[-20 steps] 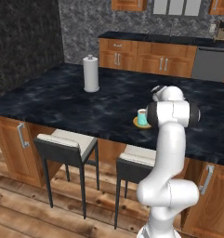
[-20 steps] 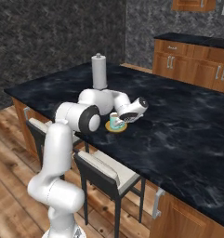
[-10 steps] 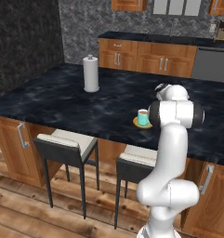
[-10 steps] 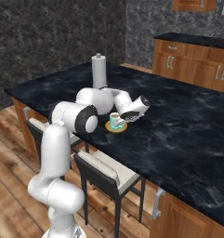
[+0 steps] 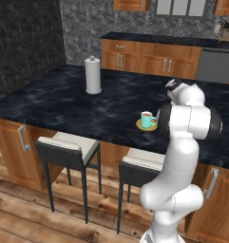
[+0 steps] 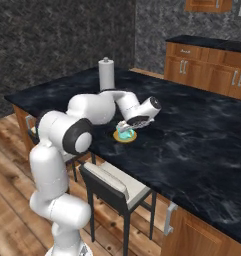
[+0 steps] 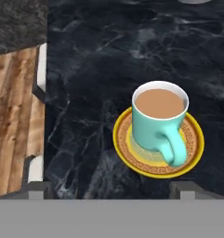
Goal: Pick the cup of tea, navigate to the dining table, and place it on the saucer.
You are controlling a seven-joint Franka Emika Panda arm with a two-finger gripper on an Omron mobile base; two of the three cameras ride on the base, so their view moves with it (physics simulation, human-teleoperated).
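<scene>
The teal cup of tea [image 7: 159,118] stands upright on the yellow-orange saucer [image 7: 132,142], with brown liquid inside and its handle turned toward the hand camera. Both rest on the black marbled dining table [image 7: 85,69] near its front edge. My gripper [image 7: 110,189] is open, its fingertips [image 7: 37,189] set wide apart, a little back from the cup and touching nothing. From the right base, the gripper [image 6: 126,125] hovers just above the cup [image 6: 123,133] and saucer [image 6: 126,137]. From the left base, the cup [image 5: 146,119] sits on the saucer [image 5: 147,126], left of my arm.
A tall white paper-towel roll [image 5: 92,76] stands farther back on the dining table [image 5: 63,104]. Two stools [image 5: 68,144] [image 5: 144,161] are tucked under the table's front edge. A wall counter with wooden cabinets [image 5: 154,52] runs behind. Wooden floor [image 7: 16,102] lies beyond the table edge.
The jaws have gone from shut on the cup to wide open. The cup stays on the saucer, and the hand has drawn back slightly.
</scene>
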